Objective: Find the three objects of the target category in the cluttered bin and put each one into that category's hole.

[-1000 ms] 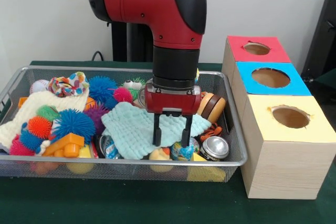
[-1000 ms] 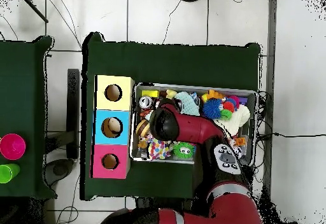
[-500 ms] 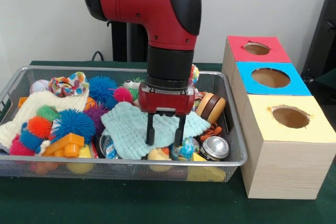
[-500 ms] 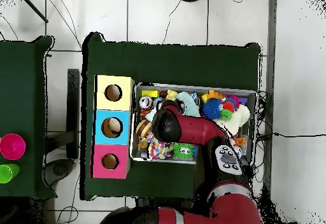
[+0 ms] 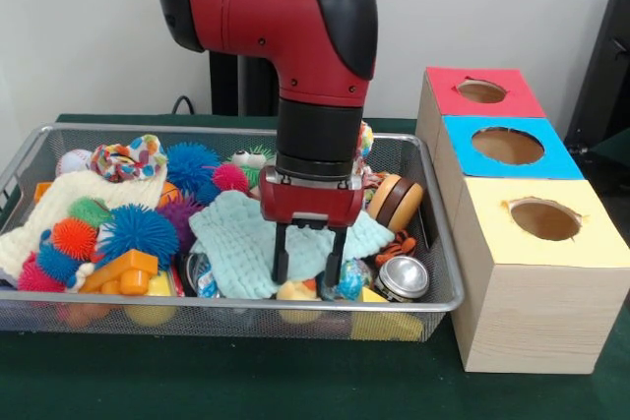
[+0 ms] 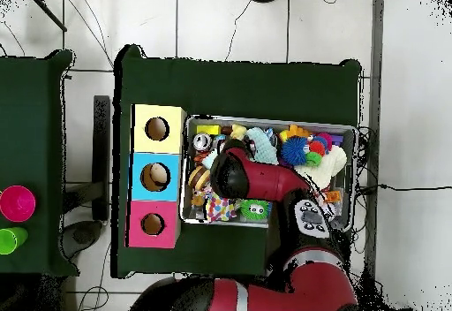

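Pale yellow rounded toy (image 5: pixel 298 290) sits at the near rim of the wide silver wire-mesh bin (image 5: pixel 148 317), half buried, a bit of orange showing on it, its lower part hidden by the mesh wall. It lies just under the red-and-black end effector (image 5: pixel 308 261), whose two dark fingers are spread about toy-width apart and grip nothing. Over the last second the end effector has slid slightly toward the yellow toy and lowered, so the tips now bracket the spot above it, at the edge of the mint-green waffle cloth (image 5: pixel 236 238). Likely means a grasp is being lined up; no toy lifted so far. Crowding the toy: a patterned blue-green ball (image 5: pixel 352 278) touching or nearly touching, with a silver metal can (image 5: pixel 402 277) beyond it; a finger could snag the cloth. The round hole in the red-topped pale wooden box (image 5: pixel 481 91) is at the far end of the box row, along the worktop's side edge, right beside the bin. Nothing visible inside it.
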### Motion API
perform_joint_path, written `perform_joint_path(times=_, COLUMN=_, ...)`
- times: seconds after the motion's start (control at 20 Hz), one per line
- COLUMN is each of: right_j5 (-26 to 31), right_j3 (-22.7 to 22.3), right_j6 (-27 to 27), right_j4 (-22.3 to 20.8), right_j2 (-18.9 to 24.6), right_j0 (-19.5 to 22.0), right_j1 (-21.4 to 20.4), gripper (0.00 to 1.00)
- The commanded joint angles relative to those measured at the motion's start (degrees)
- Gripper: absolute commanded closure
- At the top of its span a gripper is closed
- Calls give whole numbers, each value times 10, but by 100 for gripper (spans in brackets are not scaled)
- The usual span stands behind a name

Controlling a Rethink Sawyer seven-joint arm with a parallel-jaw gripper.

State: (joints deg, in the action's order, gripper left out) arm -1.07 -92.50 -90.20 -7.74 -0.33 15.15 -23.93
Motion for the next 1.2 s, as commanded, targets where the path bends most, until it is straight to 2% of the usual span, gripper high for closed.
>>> perform_joint_path(times=0.05, right_j5=-42, right_j3=40, right_j6=-69, right_j4=-23, right_j2=14, right_j0=2, right_j1=57, gripper=0)
perform_joint_path(times=0.65, right_j5=-102, right_j3=43, right_j6=-94, right_j4=1, right_j2=-19, right_j0=-26, right_j1=72, gripper=0)
perform_joint_path(times=0.95, right_j5=-107, right_j3=17, right_j6=-113, right_j4=6, right_j2=4, right_j0=-11, right_j1=63, gripper=0)
perform_joint_path(times=1.2, right_j5=-99, right_j3=-17, right_j6=-127, right_j4=3, right_j2=25, right_j0=6, right_j1=31, gripper=0)
